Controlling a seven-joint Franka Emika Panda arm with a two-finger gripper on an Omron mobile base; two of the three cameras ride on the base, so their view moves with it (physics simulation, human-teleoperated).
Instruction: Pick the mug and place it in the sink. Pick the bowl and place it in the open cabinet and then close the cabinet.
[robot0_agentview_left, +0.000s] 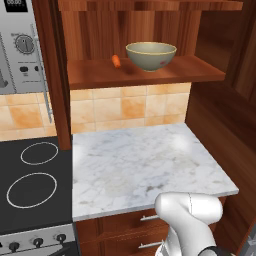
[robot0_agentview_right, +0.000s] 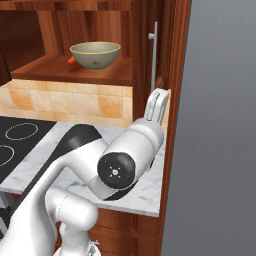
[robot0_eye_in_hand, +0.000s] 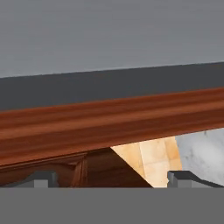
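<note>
Olive-tan, the bowl (robot0_agentview_left: 151, 55) sits on the cabinet (robot0_agentview_left: 145, 75) shelf in the frame's upper middle, beside a small orange object (robot0_agentview_left: 116, 61). The gripper (robot0_eye_in_hand: 113, 178) is spread wide, empty.

A white marble counter (robot0_agentview_left: 150, 170) filled the middle of the left base view, its front edge lying above reddish-brown drawers (robot0_agentview_left: 127, 227) with horizontal silver handles. Left of the counter and flush with it sat a black cooktop (robot0_agentview_left: 32, 185) marked with two white rings; a row of dark knobs (robot0_agentview_left: 37, 243) ran along the front below it. Behind the counter rose a backsplash of orange and cream tiles (robot0_agentview_left: 130, 107). Above the cooktop, left of the counter, hung a grey appliance (robot0_agentview_left: 17, 47) with a round dial. Right of the counter stood a dark wooden side panel (robot0_agentview_left: 222, 130), and in the right base view a flat grey wall (robot0_agentview_right: 220, 130) lay beyond it.
</note>
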